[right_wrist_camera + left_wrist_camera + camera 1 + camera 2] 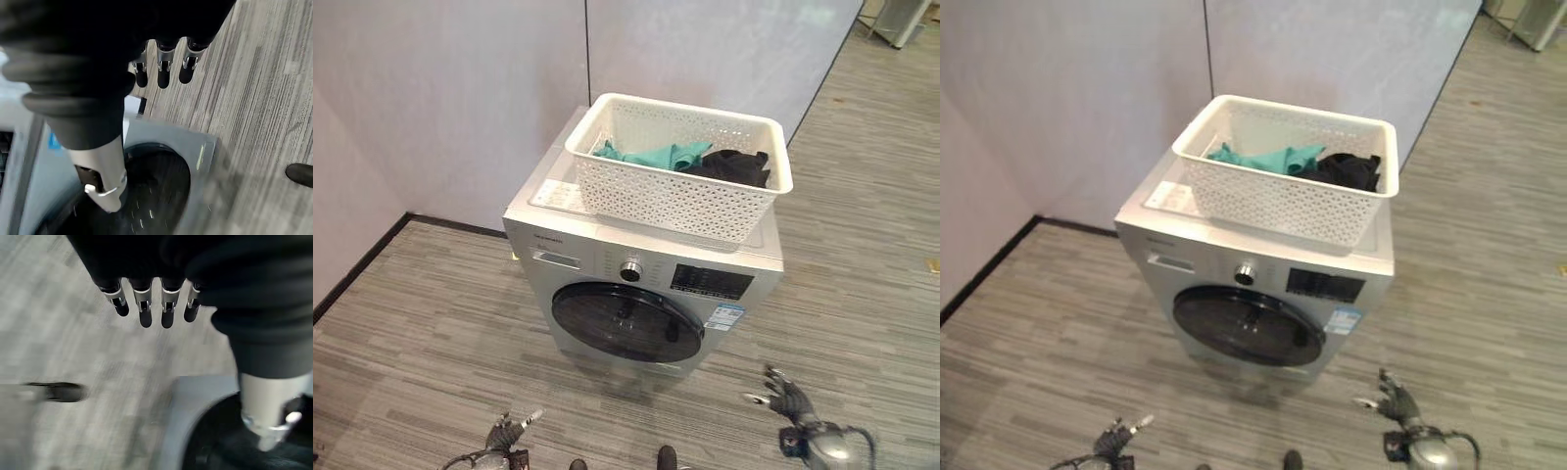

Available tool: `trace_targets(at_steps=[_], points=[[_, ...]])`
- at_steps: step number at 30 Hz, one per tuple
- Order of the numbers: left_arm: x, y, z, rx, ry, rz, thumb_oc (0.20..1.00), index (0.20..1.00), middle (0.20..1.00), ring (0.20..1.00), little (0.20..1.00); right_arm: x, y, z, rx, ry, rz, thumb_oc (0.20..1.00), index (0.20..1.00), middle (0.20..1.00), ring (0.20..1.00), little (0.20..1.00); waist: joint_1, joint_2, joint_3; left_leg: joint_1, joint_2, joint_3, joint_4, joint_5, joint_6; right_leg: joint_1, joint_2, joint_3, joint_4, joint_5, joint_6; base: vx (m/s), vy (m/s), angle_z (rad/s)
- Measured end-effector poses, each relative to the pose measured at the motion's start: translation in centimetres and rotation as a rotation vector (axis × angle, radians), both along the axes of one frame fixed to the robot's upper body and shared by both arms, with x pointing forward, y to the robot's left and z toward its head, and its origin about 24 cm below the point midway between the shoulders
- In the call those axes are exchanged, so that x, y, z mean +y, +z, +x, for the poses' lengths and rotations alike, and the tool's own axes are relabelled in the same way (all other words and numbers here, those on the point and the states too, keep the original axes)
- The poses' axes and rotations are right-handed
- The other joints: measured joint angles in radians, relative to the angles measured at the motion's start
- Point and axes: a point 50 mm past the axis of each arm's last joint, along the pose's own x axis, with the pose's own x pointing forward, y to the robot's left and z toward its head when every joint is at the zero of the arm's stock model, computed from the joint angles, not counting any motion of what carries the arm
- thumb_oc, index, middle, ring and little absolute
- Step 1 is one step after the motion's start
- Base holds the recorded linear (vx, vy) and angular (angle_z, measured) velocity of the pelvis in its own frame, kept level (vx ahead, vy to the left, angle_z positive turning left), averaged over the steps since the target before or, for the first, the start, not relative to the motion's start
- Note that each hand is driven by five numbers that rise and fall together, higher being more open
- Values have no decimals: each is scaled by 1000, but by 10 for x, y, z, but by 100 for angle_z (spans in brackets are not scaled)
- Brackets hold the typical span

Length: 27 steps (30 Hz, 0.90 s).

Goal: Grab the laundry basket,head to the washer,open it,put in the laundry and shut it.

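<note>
fingers on both my hands are hanging loosely spread and gripping nothing, the left hand [504, 433] and right hand [790, 399] low in front of the washer [636, 269]. the white laundry basket [680, 166] is sitting on top of it, the clothes [685, 159] lying inside. the round door [626, 323] is showing closed, so opening, loading and shutting are remaining, i judge.

The washer [641, 264] has a smooth silver body with a satin sheen, like painted metal; its round door [626, 323] is dark, glossy glass or plastic; the laundry basket [680, 181] is white perforated plastic, matt; inside lie soft cloth pieces, a teal one [656, 155] and a black one [732, 164]; the floor [431, 343] looks like grey wood-grain planking, matt; the wall panels [460, 98] are smooth and pale.
</note>
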Motion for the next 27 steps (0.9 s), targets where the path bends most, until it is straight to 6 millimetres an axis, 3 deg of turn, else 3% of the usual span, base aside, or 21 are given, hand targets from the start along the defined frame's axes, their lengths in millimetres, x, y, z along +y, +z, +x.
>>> trace_targets(at_steps=[4,9,11,18,27], points=[[-1,-4,-5,56,-14,6,1000,1000,1000,1000,1000,7,4,17,-23,97,-104,1000,1000,1000,1000,1000,6,9,-7,15,4,8,-1,-2,1,17,3,0,0,1,-2,-1,-1,-1],[-1,-4,-5,66,-49,47,1000,1000,1000,1000,1000,-9,29,48,-102,250,-453,1000,1000,1000,1000,1000,30,18,-12,15,4,-10,-1,0,0,24,4,-15,0,0,-4,-7,-1,8],[-2,-3,-4,62,-51,47,1000,1000,1000,1000,1000,-7,29,56,-100,292,-507,1000,1000,1000,1000,1000,29,19,-12,16,5,-15,-1,-1,1,29,4,-24,0,-1,-5,2,-7,12],[-12,2,5,-35,-40,1,1000,1000,1000,1000,1000,-1,14,59,-21,378,-590,1000,1000,1000,1000,1000,71,38,-4,11,7,-48,-1,4,-5,43,6,-58,0,-7,-9,-6,-22,15],[-22,9,10,-140,-9,-56,1000,1000,1000,1000,1000,-9,12,60,0,338,-618,1000,1000,1000,1000,1000,111,109,49,-67,4,-140,0,33,-14,12,5,-142,0,-16,-12,-38,0,29]])
